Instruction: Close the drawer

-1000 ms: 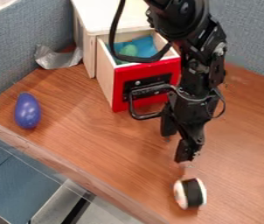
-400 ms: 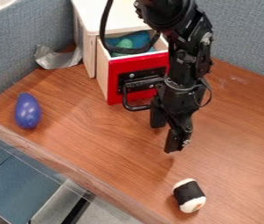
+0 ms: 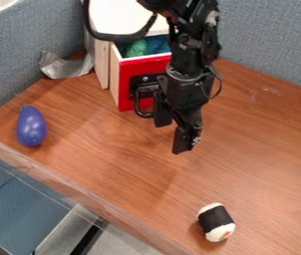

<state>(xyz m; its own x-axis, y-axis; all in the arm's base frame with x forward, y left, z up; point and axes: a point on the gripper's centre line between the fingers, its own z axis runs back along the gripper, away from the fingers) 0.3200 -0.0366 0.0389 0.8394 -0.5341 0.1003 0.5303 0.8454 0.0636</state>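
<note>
1 red-fronted drawer (image 3: 126, 94) farther into its cabinet (image 3: 116, 17) than before, jaws apart

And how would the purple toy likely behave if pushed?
The purple toy would likely roll sideways, being rounded and longer than wide. Its shine hints at a smooth, slippery skin. One end looks narrower, so it may curve.

Red drawer front (image 3: 132, 69) (handle black (image 3: 138, 105)).
</note>
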